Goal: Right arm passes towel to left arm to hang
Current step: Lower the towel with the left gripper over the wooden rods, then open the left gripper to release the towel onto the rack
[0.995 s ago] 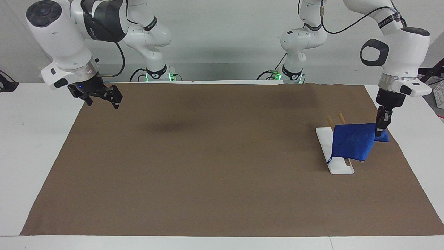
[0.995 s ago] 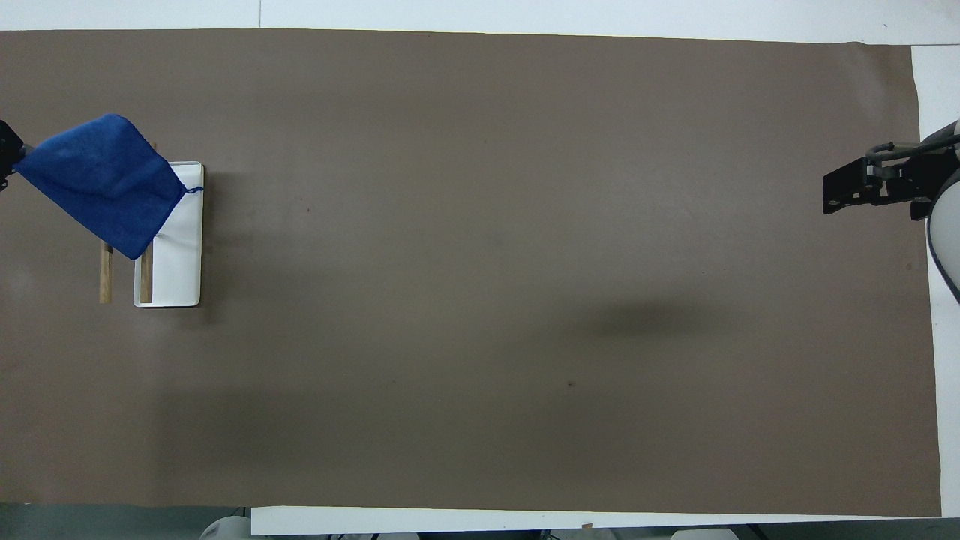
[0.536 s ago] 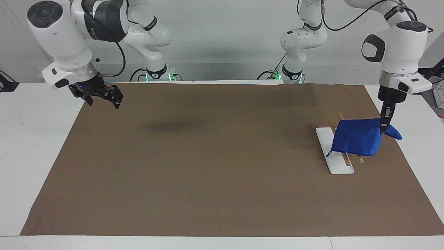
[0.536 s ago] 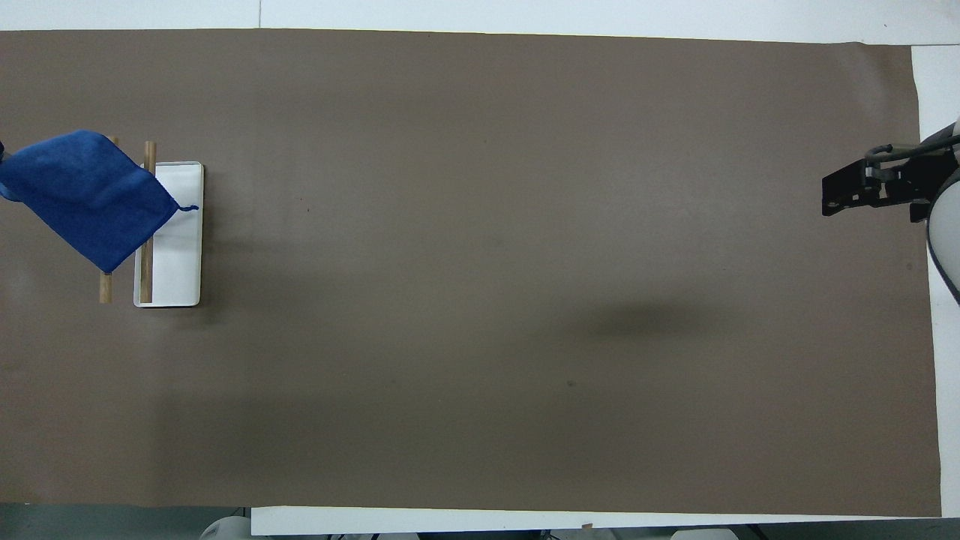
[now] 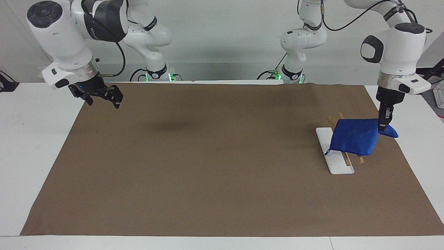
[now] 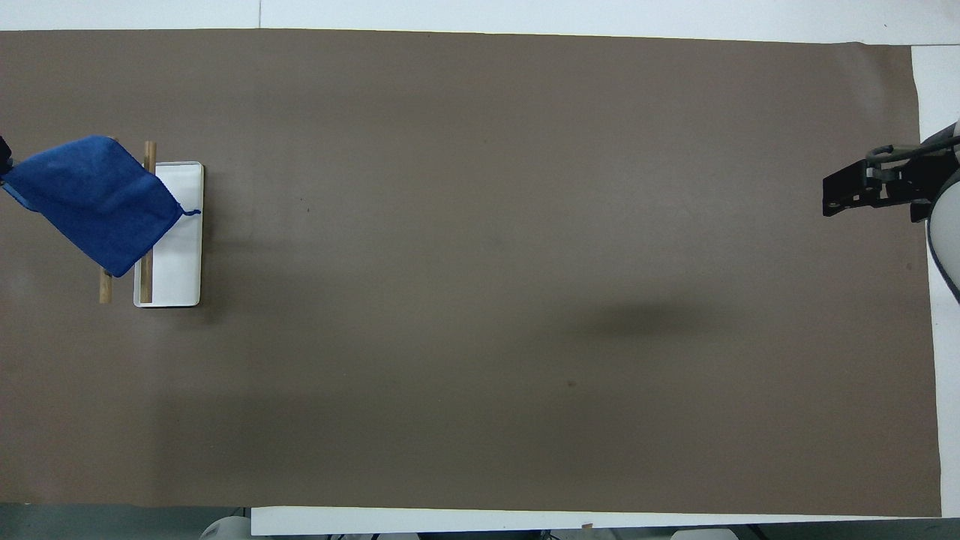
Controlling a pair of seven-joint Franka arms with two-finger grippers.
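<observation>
The blue towel (image 5: 353, 140) hangs from one corner in my left gripper (image 5: 383, 126), which is shut on it. It is spread over a small rack: a white base (image 5: 338, 166) with two wooden rods (image 5: 360, 159). Its tail loop dangles over the white base. I cannot tell whether the towel rests on the rods. In the overhead view the towel (image 6: 94, 201) covers most of the rods (image 6: 105, 286) and a corner of the base (image 6: 184, 262). My right gripper (image 5: 104, 98) is open and empty, up in the air over the edge of the brown mat at the right arm's end; it also shows in the overhead view (image 6: 844, 195).
A brown mat (image 5: 215, 156) covers most of the white table (image 5: 31, 146). The rack stands near the mat's edge at the left arm's end. Nothing else lies on the mat.
My left gripper has risen a little and carried the towel outward over the rods, then back slightly. The right arm has hardly moved.
</observation>
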